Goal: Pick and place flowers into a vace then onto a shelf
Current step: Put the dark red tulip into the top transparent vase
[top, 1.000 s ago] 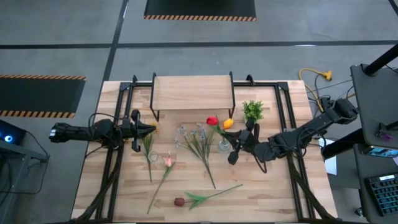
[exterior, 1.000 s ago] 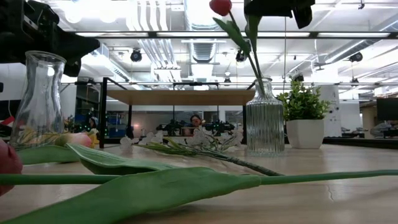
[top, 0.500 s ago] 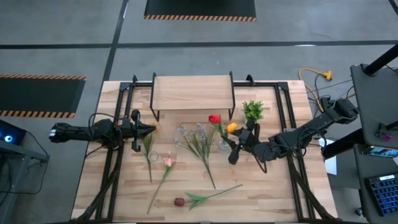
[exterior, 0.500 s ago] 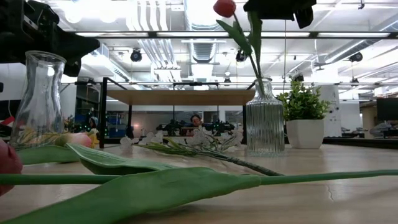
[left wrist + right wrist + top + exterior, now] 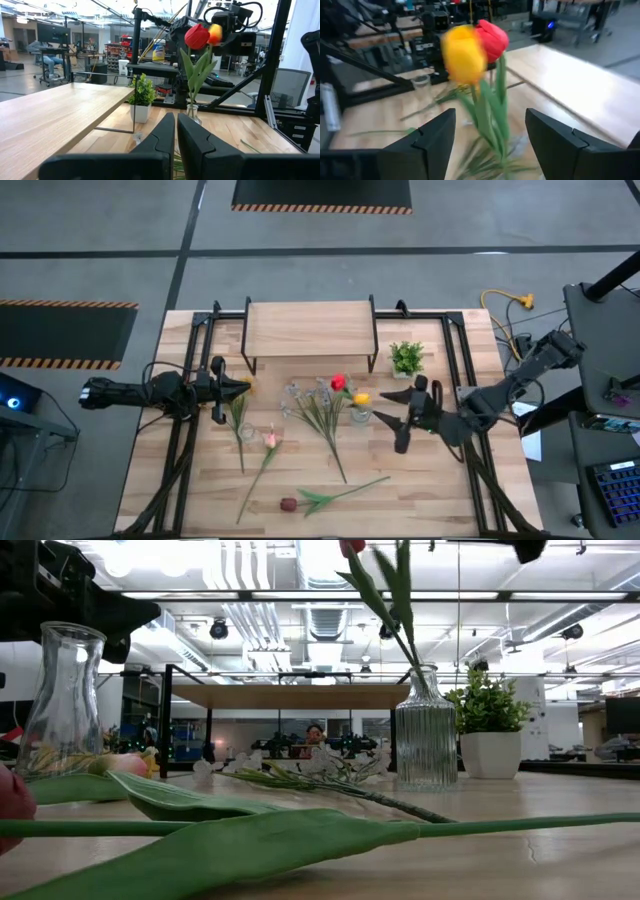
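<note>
Standing in ribbed vase: red and yellow flowers | right tool spread apart, apparently clear of them

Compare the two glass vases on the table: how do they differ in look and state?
The ribbed vase has fluted walls and holds a red tulip and an orange tulip. The smooth vase has plain walls and holds no flower. Both are clear glass, narrow-necked, and stand upright on the table.
</note>
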Controlling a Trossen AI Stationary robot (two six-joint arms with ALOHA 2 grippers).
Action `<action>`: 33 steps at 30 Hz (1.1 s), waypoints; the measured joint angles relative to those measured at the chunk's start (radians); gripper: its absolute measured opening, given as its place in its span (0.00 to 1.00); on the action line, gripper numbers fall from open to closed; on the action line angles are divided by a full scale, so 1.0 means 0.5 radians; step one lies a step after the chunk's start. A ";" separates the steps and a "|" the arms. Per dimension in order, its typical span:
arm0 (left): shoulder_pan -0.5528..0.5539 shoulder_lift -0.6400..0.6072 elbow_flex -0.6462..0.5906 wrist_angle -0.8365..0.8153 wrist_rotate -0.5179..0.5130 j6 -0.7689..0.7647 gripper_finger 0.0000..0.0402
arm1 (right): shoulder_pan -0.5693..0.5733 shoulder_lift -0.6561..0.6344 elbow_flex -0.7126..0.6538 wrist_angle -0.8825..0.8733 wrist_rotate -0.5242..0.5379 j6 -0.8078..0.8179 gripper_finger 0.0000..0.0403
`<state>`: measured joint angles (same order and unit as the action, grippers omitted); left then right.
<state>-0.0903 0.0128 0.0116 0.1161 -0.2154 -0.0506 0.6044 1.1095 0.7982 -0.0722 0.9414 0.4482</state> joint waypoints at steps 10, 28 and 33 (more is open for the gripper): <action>-0.001 0.000 0.000 -0.001 -0.001 -0.001 0.01 | 0.283 -0.078 0.000 -0.006 -0.015 0.168 0.53; -0.001 -0.001 0.000 -0.001 0.000 -0.001 0.01 | 0.459 0.475 0.240 0.004 -0.004 0.271 0.52; 0.000 0.000 0.000 -0.001 0.000 0.000 0.01 | 0.458 0.772 0.497 -0.008 0.001 0.208 0.52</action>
<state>-0.0903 0.0127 0.0116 0.1157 -0.2153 -0.0508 0.8333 1.4957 1.0467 -0.0764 0.9420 0.5522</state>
